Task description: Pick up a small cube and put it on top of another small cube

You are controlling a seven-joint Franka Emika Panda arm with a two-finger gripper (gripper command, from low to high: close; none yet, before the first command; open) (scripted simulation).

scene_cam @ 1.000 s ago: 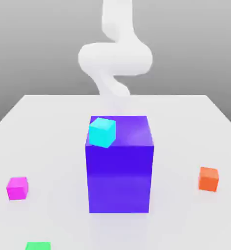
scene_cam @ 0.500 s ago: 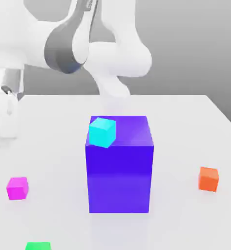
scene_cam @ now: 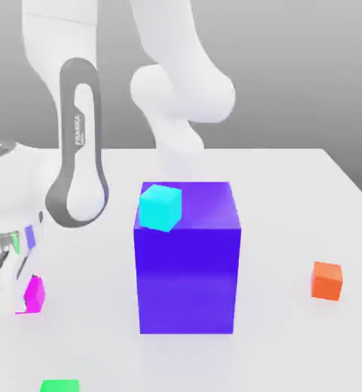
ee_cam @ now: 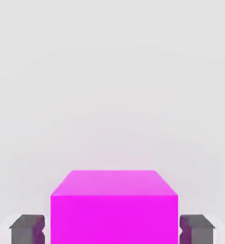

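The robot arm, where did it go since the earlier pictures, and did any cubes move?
The white robot arm swung over and came down at the exterior view's left, until its gripper straddled the small magenta cube, fingers open on either side, apart from it. The cube has not been lifted. The small green cube, cyan cube, big blue block and orange cube stayed put.

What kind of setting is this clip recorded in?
Most likely a simulated tabletop test scene: a plain white table against a blank grey backdrop, flat-coloured blocks such as the big blue block and magenta cube, and a white Franka arm.
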